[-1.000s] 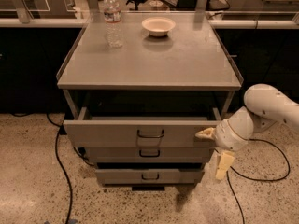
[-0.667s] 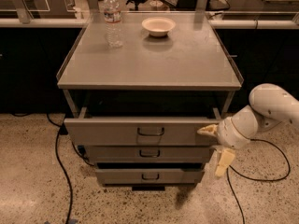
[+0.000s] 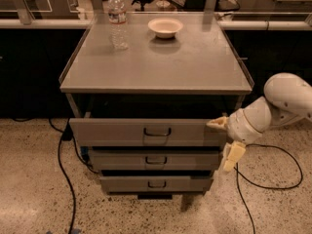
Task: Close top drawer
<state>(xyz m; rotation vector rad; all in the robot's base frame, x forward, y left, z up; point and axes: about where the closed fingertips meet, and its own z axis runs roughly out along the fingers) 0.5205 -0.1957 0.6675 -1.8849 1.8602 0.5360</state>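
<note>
The hand is open, its two pale fingers spread wide and holding nothing. It sits below the front right corner of the worktop. The upper finger points left and lies against the right end of the top drawer, while the other hangs downward, just off that end. The white arm reaches in from the right, below worktop level. Its rounded elbow is out past the worktop's right edge and its wrist angles down and left toward the hand. The top drawer sits directly under the worktop's front edge, pulled out toward the camera so a dark gap shows between the two. Its long axis runs left to right, parallel to that edge. The flat front faces the camera, with the small dark handle at its centre. On the worktop, a water bottle stands near the back left and a pale bowl rests near the back middle.
</note>
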